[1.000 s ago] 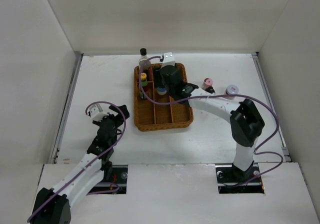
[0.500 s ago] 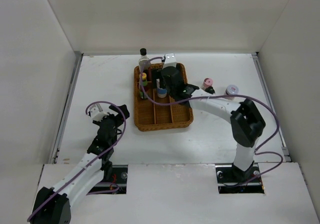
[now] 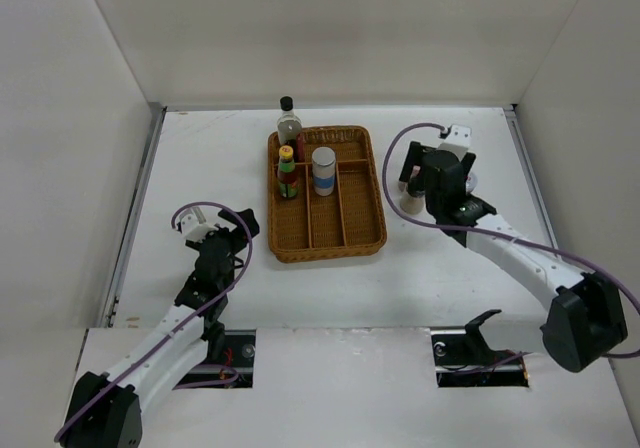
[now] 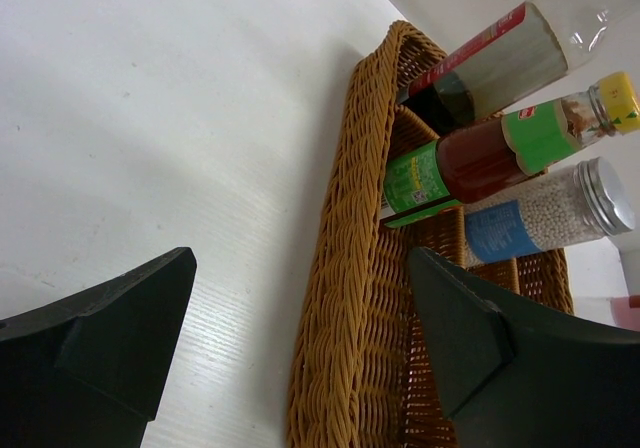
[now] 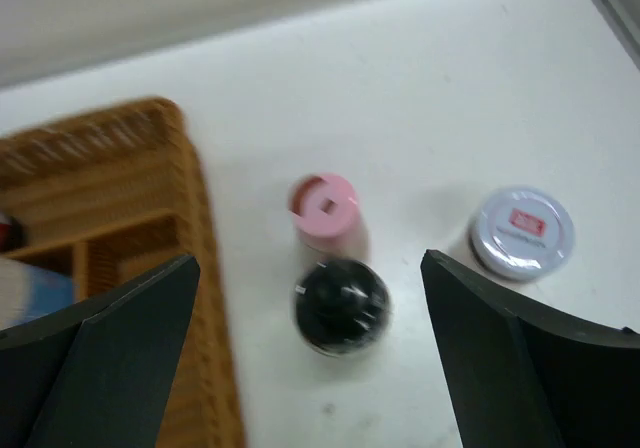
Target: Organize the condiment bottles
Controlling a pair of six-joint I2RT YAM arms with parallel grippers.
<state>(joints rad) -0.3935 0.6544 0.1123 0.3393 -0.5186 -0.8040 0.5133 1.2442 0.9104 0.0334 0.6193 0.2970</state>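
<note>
The brown wicker tray (image 3: 325, 230) holds a yellow-capped, green-labelled bottle (image 3: 287, 171) and a pale-lidded, blue-labelled jar (image 3: 323, 171). A black-capped bottle (image 3: 289, 118) stands at the tray's far left corner. My right gripper (image 3: 432, 183) is open and empty, hovering right of the tray. In the right wrist view it (image 5: 310, 293) is over a dark stubby jar (image 5: 341, 306), with a pink-lidded jar (image 5: 325, 208) behind and a lavender-lidded jar (image 5: 522, 231) to the right. My left gripper (image 3: 228, 230) is open and empty, left of the tray.
In the left wrist view the open gripper (image 4: 300, 268) faces the tray's left wall (image 4: 365, 268), with the three bottles beyond. White walls enclose the table on the left, back and right. The tray's near right compartment holds nothing.
My right gripper let go of the blue-labelled jar in the tray and swung right, over the jars on the table. The left arm has not moved.
</note>
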